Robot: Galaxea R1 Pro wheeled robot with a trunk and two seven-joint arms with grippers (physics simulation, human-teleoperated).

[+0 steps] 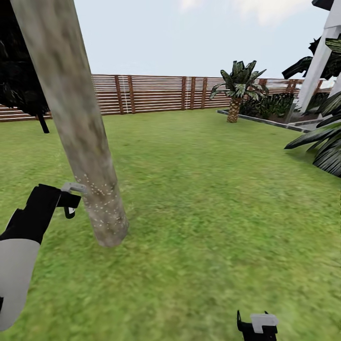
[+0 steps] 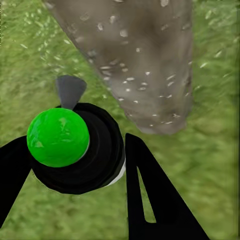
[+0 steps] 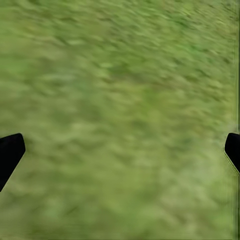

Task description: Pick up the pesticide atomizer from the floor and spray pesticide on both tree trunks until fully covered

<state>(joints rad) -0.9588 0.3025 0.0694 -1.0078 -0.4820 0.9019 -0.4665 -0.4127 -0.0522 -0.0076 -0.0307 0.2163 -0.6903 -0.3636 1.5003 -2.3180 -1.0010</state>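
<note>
Trunk (image 1: 80,142) speckled white just beside my left gripper (image 2: 75,165) clamped on the atomizer (image 2: 75,147), my right gripper (image 3: 120,150) spread wide over lawn (image 1: 213,199), fence (image 1: 151,94) and palm (image 1: 238,87) well beyond.

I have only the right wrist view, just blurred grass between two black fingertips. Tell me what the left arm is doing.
Observer: The left gripper is shut on the black pesticide atomizer with a bright green round cap, seen in the left wrist view.
Operator: Report where its nozzle points.
Observer: Its grey nozzle points at the thick grey-brown mottled tree trunk, close to the bark low on the trunk.
Operator: Say whether any spray has landed.
Observer: White flecks dot the lower trunk in the head view; the upper trunk looks bare.
Operator: Now place my right gripper.
Observer: The right gripper sits low over the green lawn, well to the right of the trunk, holding nothing.
</note>
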